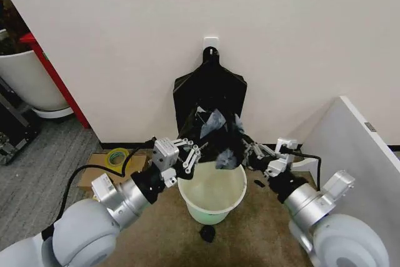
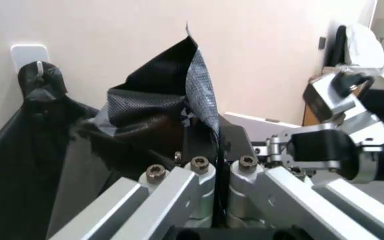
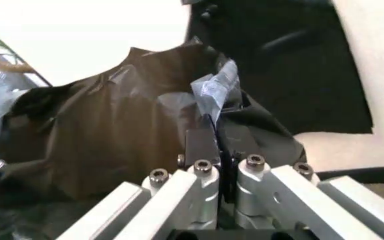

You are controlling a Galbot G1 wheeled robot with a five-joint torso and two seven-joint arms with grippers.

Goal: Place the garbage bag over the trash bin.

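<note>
The garbage bag (image 1: 215, 134) hung bunched and crinkled in the air just above the back rim of the trash bin (image 1: 212, 197), which stood on the brown floor (image 1: 262, 229) close to the wall. Both arms reached in from either side. The left gripper (image 1: 189, 159) sat at the bag's left edge, level with the bin's rim; in the left wrist view its fingers (image 2: 202, 195) were pressed together with a thin fold of the black plastic (image 2: 199, 90) pinched between them, the sheet rising upright from the tips. The right gripper (image 1: 253, 151) held the bag's right edge, and in the right wrist view its fingers (image 3: 202, 145) were likewise closed on a fold of the bag (image 3: 112, 130), the rest billowing out beyond them. Behind the bag a flat black fan-shaped bundle (image 1: 209, 85) hung from a white wall hook (image 1: 211, 43). A small black scrap (image 1: 207, 234) lay on the floor in front of the bin, and a roll of tape (image 1: 116, 157) rested on a cardboard box (image 1: 100, 166) to the left.
</note>
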